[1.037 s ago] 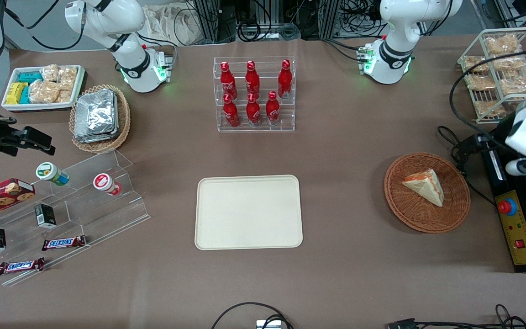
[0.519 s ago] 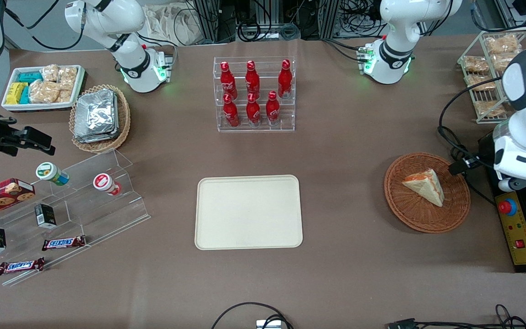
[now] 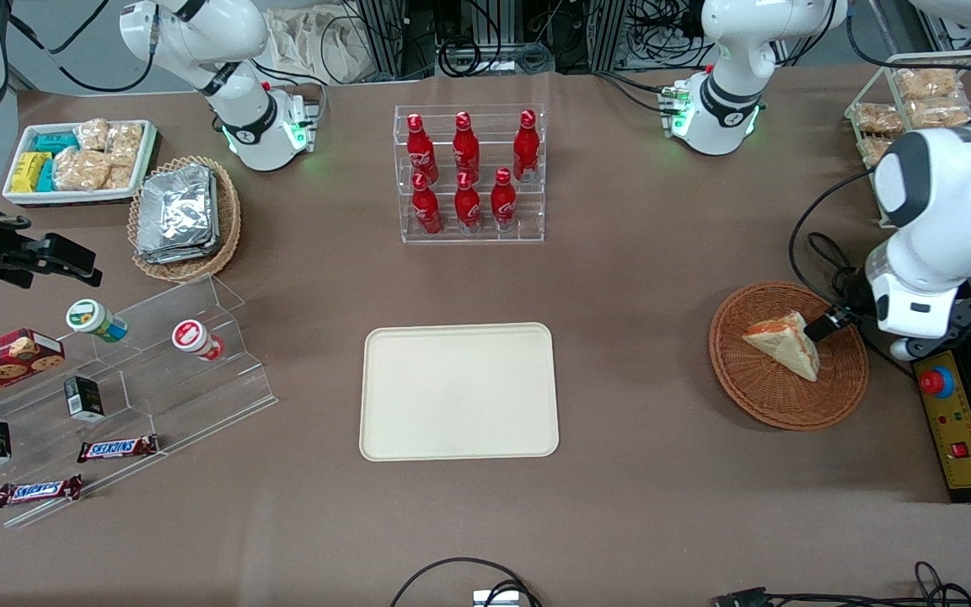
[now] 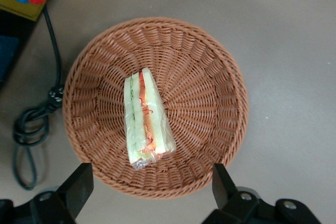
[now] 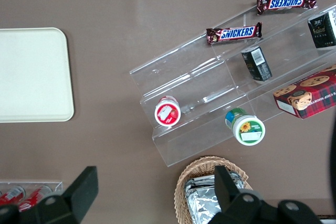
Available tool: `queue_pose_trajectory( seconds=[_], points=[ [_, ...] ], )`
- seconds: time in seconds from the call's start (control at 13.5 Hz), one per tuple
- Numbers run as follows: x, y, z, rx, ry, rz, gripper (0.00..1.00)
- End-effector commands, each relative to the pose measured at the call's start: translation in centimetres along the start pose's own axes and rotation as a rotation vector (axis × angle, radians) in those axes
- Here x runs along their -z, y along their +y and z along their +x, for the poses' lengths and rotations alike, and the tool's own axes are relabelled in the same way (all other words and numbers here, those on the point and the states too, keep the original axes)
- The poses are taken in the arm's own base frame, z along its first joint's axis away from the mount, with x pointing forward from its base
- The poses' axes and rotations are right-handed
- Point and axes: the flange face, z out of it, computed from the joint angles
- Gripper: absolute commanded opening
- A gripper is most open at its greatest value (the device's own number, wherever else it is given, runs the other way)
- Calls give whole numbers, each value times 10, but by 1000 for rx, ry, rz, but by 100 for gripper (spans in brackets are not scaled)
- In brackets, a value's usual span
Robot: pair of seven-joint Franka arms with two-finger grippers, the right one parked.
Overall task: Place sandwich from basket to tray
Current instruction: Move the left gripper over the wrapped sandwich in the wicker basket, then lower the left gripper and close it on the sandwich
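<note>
The sandwich (image 3: 783,341), a wrapped white-bread wedge with orange and green filling, lies in the reddish-brown wicker basket (image 3: 789,405) toward the working arm's end of the table. My left gripper (image 3: 829,324) hovers above the basket's rim, on the side toward the working arm's end. One dark fingertip shows just beside the sandwich. In the left wrist view the gripper (image 4: 151,190) is open wide. Its fingers (image 4: 79,184) straddle the basket's rim (image 4: 210,66), with the sandwich (image 4: 147,119) lying apart from them inside. The cream tray (image 3: 458,392) lies empty in the middle of the table.
A yellow control box with a red button (image 3: 936,381) and black cables (image 4: 31,124) lie beside the basket at the table's edge. A rack of red bottles (image 3: 469,173) stands farther from the front camera than the tray. An acrylic stand with snacks (image 3: 115,379) is toward the parked arm's end.
My left arm has swung in from the table's edge toward the basket, and its gripper now hangs over the basket's rim beside the sandwich. The sandwich and the basket have not moved.
</note>
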Motion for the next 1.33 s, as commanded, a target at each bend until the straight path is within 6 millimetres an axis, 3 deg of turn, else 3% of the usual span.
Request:
queue_pose_trajectory(
  seconds=[0.0,0.3,0.67,1.26],
  points=[
    [-24,-25,0,68,23,-5,100],
    [-56,-34,6,120,32,-20,100],
    [-79,-25,-1,218,38,-37,100],
    [-123,-30,-19,274,52,-66,100]
  ],
)
